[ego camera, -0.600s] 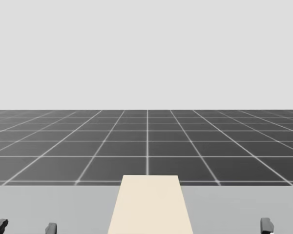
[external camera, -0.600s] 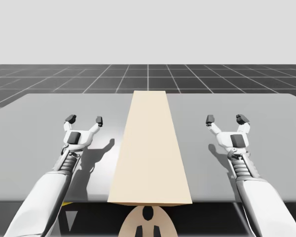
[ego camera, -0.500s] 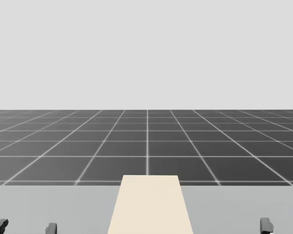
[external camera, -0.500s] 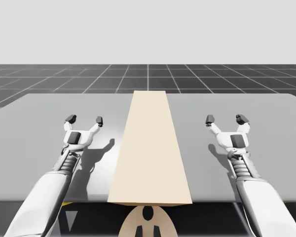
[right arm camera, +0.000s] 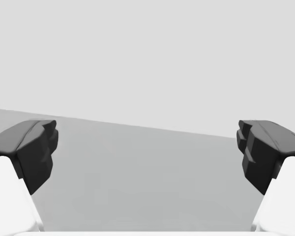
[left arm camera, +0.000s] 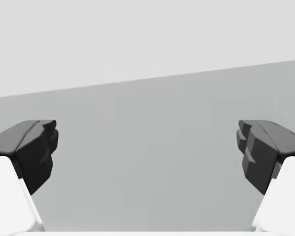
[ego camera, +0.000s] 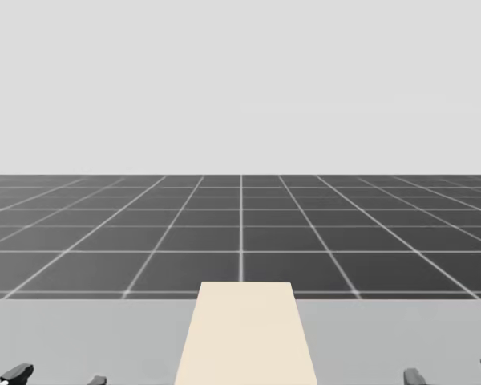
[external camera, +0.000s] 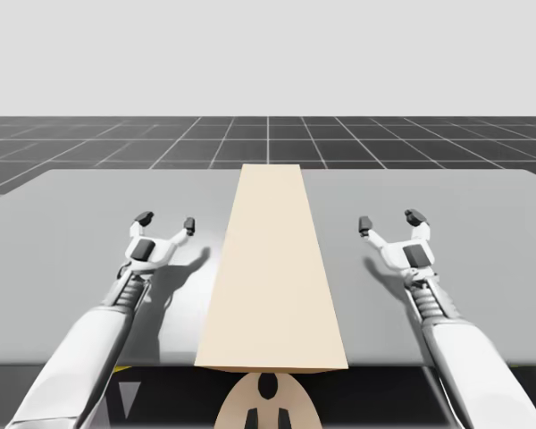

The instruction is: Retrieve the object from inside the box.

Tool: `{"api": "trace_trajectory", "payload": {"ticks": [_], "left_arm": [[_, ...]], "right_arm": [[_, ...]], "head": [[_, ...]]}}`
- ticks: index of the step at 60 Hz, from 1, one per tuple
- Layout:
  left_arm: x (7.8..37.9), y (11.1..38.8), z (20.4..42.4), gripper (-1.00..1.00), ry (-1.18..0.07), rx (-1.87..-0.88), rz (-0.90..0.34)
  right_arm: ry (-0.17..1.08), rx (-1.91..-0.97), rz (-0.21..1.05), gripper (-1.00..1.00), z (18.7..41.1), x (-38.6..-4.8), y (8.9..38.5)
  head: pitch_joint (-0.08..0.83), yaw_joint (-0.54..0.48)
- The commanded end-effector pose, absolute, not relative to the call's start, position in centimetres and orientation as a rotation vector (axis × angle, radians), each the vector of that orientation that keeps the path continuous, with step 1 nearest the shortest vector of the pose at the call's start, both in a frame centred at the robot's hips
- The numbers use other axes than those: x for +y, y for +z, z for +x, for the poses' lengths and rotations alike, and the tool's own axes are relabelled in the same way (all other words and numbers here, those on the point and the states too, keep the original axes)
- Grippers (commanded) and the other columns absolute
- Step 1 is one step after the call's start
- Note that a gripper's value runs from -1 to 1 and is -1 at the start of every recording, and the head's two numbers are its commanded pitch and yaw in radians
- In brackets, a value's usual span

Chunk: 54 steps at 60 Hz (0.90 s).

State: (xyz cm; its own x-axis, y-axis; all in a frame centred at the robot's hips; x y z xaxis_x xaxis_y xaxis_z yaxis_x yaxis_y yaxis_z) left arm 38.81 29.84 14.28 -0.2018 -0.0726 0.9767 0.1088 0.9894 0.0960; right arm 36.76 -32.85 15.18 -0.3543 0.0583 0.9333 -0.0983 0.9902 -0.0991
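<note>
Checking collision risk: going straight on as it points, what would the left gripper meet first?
Probably nothing: the left gripper faces bare table as far as its wrist view shows; the beige box lies beside it.

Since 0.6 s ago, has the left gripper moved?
Yes. In the high view the left gripper has shifted sideways toward the box, narrowing the gap between them. Its jaws are open.

Bright, even light fills all my views, flat and greyish. On the bench (external camera: 62, 214) my left arm (external camera: 98, 331) and right arm (external camera: 464, 349) each throw a soft dark shadow inward, toward the tan box (external camera: 272, 268), whose top looks pale and uniform. Edges look crisp.
</note>
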Motion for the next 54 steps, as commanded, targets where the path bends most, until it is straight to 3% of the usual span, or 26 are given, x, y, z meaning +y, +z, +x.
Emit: {"api": "trace_trajectory", "payload": {"ticks": [1,14,25,37,54], "left_arm": [[29.1,13.8,38.4,-1.00,-0.268,-1.715,-0.141],[27.2,13.5,36.7,-1.00,-0.504,-1.677,-0.288],[25.9,13.2,35.3,-1.00,-0.685,-1.627,-0.396],[24.8,13.6,34.0,-1.00,-0.789,-1.570,-0.472],[23.2,14.3,33.7,-1.00,-0.874,-1.548,-0.566]], "right_arm": [[0.259,-1.860,0.165,-1.00,36.5,-32.0,14.5],[0.365,-1.817,0.298,-1.00,36.0,-30.8,14.0],[0.530,-1.818,0.432,-1.00,35.1,-29.0,13.8],[0.683,-1.814,0.510,-1.00,34.3,-27.2,13.6],[0.747,-1.813,0.593,-1.00,33.7,-26.9,13.2]], "head": [[0.026,0.00],[0.039,0.00],[0.048,0.00],[0.058,0.00],[0.060,0.00]]}}
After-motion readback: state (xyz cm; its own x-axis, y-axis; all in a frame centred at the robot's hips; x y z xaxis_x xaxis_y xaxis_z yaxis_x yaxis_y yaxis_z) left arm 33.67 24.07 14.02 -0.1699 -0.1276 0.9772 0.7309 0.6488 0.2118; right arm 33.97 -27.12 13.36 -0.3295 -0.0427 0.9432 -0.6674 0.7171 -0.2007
